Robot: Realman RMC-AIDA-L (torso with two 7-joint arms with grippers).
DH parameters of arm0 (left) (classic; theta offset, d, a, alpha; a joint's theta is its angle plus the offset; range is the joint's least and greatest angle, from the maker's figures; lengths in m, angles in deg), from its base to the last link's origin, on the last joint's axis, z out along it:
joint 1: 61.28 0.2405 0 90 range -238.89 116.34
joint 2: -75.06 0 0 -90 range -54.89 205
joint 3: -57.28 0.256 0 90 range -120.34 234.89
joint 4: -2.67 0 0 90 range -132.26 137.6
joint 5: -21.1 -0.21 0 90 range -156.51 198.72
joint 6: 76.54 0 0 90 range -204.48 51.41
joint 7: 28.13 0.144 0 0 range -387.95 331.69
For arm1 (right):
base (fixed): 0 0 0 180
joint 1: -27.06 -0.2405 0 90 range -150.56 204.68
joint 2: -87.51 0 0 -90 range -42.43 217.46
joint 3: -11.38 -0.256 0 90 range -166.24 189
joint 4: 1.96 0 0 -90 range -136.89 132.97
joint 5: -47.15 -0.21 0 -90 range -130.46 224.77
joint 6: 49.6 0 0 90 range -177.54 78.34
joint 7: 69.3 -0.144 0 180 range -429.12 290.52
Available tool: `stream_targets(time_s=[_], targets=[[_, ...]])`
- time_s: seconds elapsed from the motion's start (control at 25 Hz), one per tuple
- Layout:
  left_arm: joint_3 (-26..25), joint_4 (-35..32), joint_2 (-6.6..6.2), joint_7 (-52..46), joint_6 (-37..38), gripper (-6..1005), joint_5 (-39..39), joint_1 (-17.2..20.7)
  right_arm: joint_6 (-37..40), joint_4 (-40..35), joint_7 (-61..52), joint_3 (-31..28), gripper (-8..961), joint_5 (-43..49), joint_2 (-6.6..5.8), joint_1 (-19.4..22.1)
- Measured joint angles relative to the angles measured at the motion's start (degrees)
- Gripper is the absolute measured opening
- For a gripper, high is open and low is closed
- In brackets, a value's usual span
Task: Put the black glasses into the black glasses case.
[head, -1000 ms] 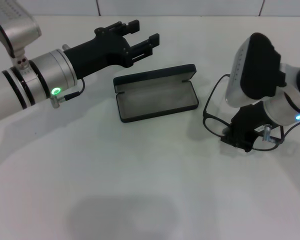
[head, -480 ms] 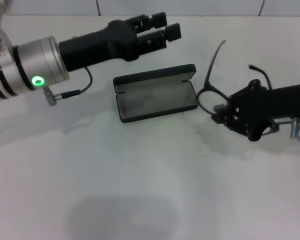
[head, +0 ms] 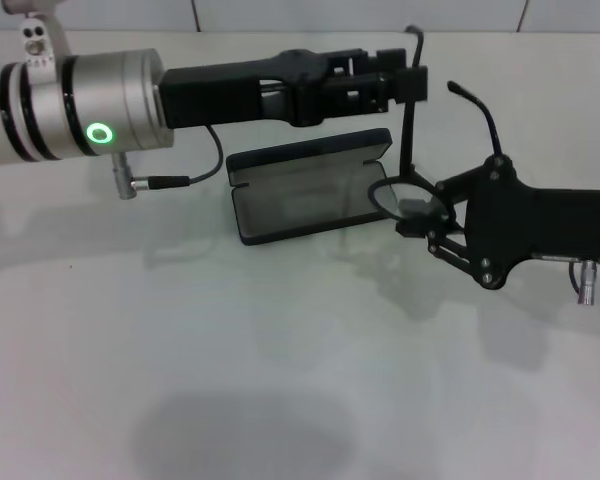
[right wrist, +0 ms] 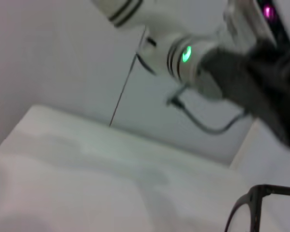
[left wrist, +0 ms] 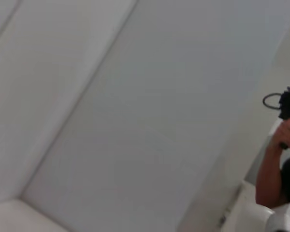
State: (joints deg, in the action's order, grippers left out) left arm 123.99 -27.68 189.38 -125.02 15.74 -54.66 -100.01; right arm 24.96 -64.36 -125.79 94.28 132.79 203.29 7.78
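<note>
Beside the open black glasses case [head: 310, 196], right gripper [head: 418, 215] pinches the black glasses [head: 408, 190]; left gripper [head: 405, 83] spread above

A white surface [head: 280, 380] meets a pale tiled wall [head: 360, 14] with dark seams under even light.

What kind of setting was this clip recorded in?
Probably an indoor lab or test bench: a plain white table against a pale panelled wall, holding only the black glasses case, with a person's arm nearby.

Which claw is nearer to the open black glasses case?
Right. The left claw hovers well above the black glasses case at its far edge; the right claw, holding the black glasses, sits beside its right end.
</note>
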Motion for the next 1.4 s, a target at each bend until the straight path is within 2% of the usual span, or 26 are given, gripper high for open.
stream_targets(time_s=[0.48, 0.8, 0.96, 1.16, 1.4], targets=[[0.41, 0.21, 0.46, -3.59, -0.28, 665, -2.86, -1.14, 3.12, 3.97, 12.20, -0.10, 116, -6.54, 0.07, -0.09], [0.41, 0.21, 1.18, -4.70, 0.03, 666, -6.39, -2.29, 3.70, 4.64, 14.79, -0.08, 116, -7.87, 0.09, 0.35], [-2.23, 0.03, 1.53, -3.95, -0.24, 666, -6.01, -1.85, 4.43, 5.14, 14.83, -0.11, 116, -7.69, -0.07, 0.45], [-8.98, 0.11, 1.60, -3.43, 0.45, 665, -5.90, -0.64, 4.71, 6.27, 15.37, -0.19, 116, -7.51, -0.22, 0.52], [-8.73, 0.21, 1.24, -5.04, 3.86, 666, -8.67, -1.66, 4.80, 6.57, 17.09, -0.20, 116, -7.50, -0.21, 0.37]])
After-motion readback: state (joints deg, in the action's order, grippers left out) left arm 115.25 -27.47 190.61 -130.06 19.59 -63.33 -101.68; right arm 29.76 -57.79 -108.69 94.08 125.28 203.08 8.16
